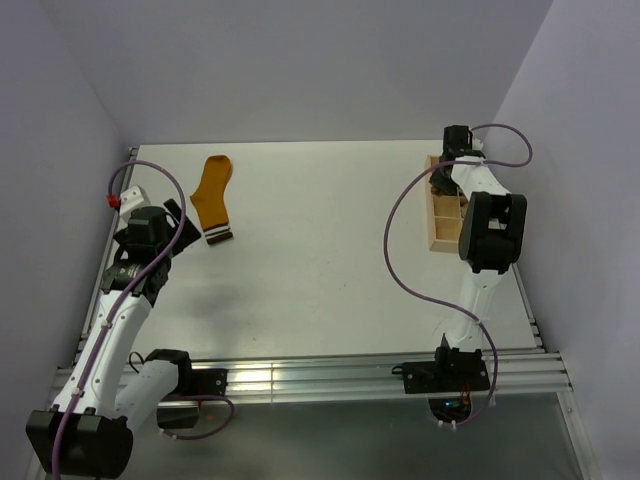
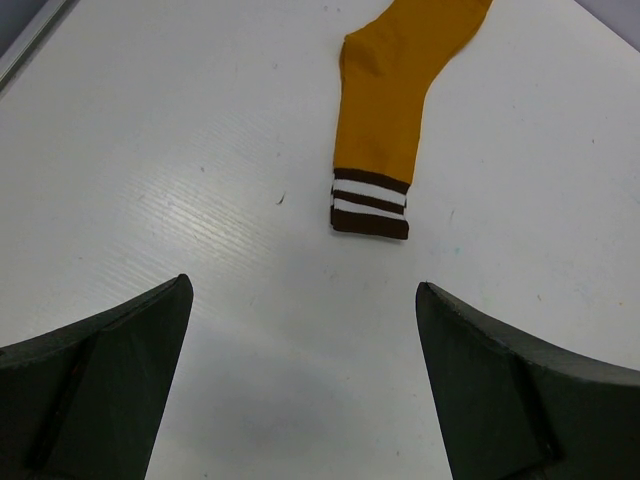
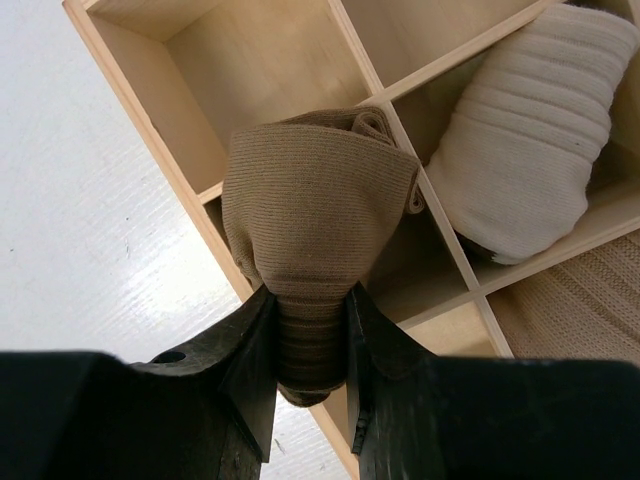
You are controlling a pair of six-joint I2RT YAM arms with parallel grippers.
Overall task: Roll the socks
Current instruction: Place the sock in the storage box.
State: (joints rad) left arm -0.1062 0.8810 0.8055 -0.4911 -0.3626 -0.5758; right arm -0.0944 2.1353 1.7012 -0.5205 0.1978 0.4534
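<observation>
At least four socks, and by my reckoning the job is about half done. The tan sock (image 3: pixel 315 200) is already a tight roll, clamped at its lower end between the right jaws, which stand partly closed on it. It hangs over the wooden box (image 3: pixel 270 70) at the counter's (image 1: pixel 330 250) far right, above a crossing of dividers, so I cannot tell which compartment it is meant for or whether it touches the wood. A white bundle (image 3: pixel 530 140) fills the compartment beside it. The orange sock (image 2: pixel 385 110) lies flat and unrolled at the far left, striped cuff toward the left arm. The left jaws are wide apart and empty, above bare counter just short of that cuff. Dropping the tan roll and rolling the orange sock remain.
</observation>
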